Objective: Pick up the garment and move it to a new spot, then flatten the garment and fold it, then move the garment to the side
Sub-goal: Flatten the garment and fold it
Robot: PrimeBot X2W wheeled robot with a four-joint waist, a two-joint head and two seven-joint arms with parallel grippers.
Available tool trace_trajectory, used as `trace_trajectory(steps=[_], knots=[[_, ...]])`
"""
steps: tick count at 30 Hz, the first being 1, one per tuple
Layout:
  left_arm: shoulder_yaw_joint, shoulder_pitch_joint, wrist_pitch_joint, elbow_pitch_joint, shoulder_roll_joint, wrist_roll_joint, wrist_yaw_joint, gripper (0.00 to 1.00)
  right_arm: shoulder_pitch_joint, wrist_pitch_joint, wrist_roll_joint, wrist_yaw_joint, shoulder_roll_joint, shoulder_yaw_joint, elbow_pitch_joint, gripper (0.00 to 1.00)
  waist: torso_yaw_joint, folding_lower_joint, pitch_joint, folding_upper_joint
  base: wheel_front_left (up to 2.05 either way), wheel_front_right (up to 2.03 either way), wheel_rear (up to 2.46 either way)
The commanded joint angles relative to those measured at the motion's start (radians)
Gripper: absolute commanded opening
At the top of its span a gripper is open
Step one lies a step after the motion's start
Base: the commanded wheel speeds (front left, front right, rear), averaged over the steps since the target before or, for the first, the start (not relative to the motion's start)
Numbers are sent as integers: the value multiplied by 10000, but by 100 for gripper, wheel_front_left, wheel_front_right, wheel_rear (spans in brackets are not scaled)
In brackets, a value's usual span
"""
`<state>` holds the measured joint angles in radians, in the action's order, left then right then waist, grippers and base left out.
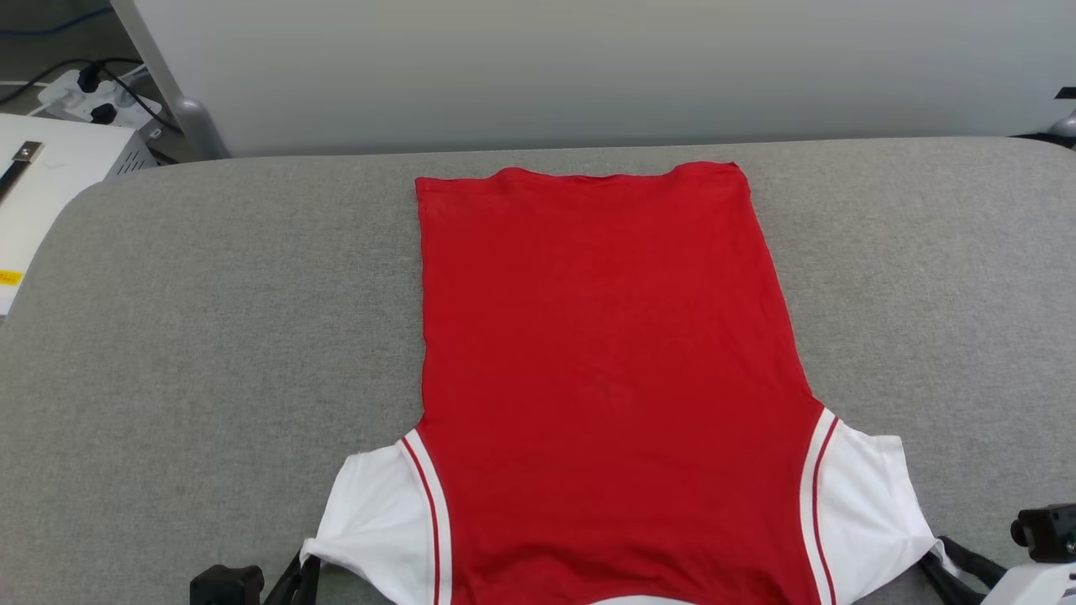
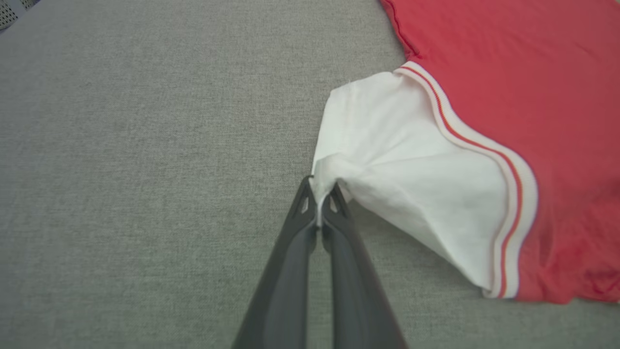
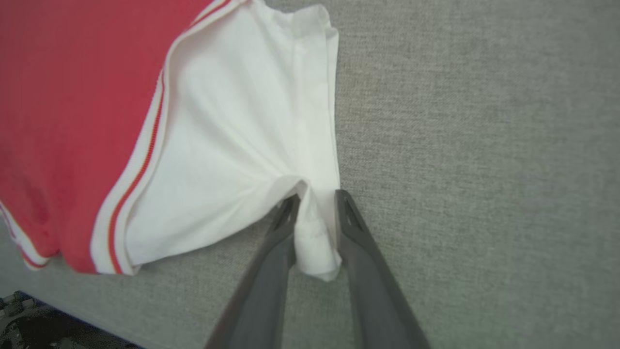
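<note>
Probably a robotics lab or test room rather than a home. A broad grey fabric-covered surface (image 1: pixel 210 336) with rounded corners stands before a plain pale partition panel (image 1: pixel 588 76). At the far left are a loaded power strip (image 1: pixel 97 101), black cables (image 1: pixel 50 76) and a white vented equipment case (image 1: pixel 59 168).

We count one garment (image 1: pixel 605 378) on one grey worktop (image 1: pixel 168 353). It has two white sleeves: a sleeve (image 1: pixel 378 512) at seven o'clock and another at five o'clock. Each sleeve joins the red by one striped trim (image 1: pixel 429 504), so two trims. We count two hands, the left hand (image 2: pixel 319 186) at seven o'clock and the right hand (image 3: pixel 317 194) at five. Each has two dark fingers (image 2: pixel 290 252), four in all. At ten o'clock we count one power strip (image 1: pixel 92 97) and one white case (image 1: pixel 59 168).
</note>
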<state>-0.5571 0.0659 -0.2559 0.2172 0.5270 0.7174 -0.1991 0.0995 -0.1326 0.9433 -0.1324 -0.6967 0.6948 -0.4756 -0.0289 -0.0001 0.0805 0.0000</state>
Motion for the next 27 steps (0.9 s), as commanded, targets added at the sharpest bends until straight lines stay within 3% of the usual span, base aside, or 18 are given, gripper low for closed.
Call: trace_trajectory(steps=[1, 6, 10, 15, 19, 27], knots=[[56, 2, -58, -6, -78, -132, 54, 0, 69, 130, -160, 17, 30, -146, 56, 100, -14, 1, 52, 0, 0, 0, 0], [389, -177, -59, -280, -336, -563, 131, 0, 500, 307, -593, 17, -197, -1272, 881, 100, 32, 1, 297, 0, 0, 0, 0], [894, -238, -59, -765, -542, -1034, 42, 0, 1226, 423, -1087, 17, -322, -3006, 2066, 100, 154, 1, 796, 0, 0, 0, 0], [1221, -510, -59, -1373, -743, -1541, 9, 0, 2619, 1151, -1757, 17, -234, -4409, 2941, 100, 511, 1, 1562, 0, 0, 0, 0], [1266, -831, -59, -1825, -1001, -1988, 12, 0, 4255, 2432, -2234, 17, -71, -4896, 3279, 100, 906, 1, 2314, 0, 0, 0, 0], [1181, -1523, -59, -2422, -1595, -2797, 191, 0, 8088, 7165, -2507, 17, 267, -4175, 1777, 100, 1744, 1, 3830, 0, 0, 0, 0]])
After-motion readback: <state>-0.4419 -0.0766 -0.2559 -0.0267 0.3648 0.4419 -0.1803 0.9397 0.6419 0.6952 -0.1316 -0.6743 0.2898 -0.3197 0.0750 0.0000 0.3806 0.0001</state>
